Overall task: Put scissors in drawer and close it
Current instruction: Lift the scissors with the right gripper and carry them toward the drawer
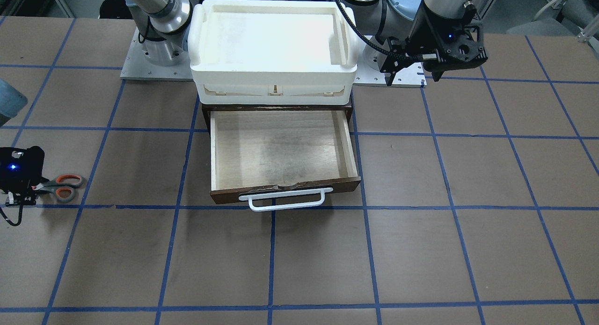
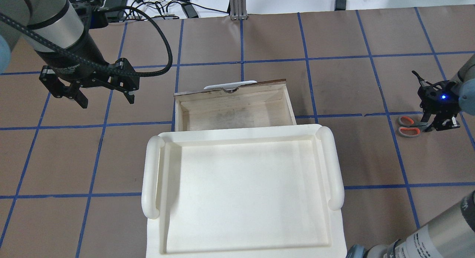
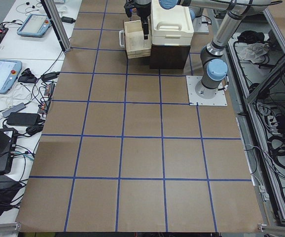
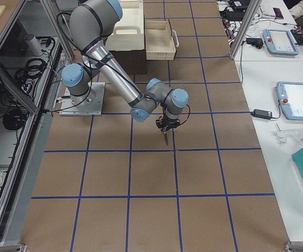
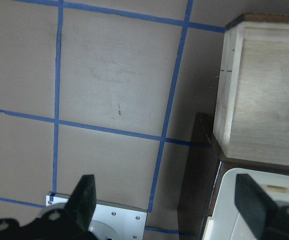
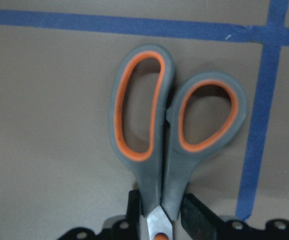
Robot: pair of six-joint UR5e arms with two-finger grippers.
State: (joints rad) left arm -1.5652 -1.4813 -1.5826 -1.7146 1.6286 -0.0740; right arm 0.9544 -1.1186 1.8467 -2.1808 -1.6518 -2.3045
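The scissors [image 6: 152,180], grey handles with orange loops, lie on the brown table far to my right [image 2: 408,131], handles pointing toward the drawer. My right gripper [image 6: 162,215] stands over them [image 1: 35,187], its fingers pressed on both sides of the neck by the pivot; the blades are hidden under it. The wooden drawer [image 1: 224,196] is pulled open and empty, its white bar handle facing away from me [image 2: 230,92]. My left gripper [image 2: 104,98] is open and empty, hovering left of the drawer [image 5: 167,205].
A white plastic tray [image 1: 201,35] sits on top of the dark cabinet that holds the drawer [image 2: 245,104]. Blue tape lines grid the table. Arm base plates are bolted beside the cabinet.
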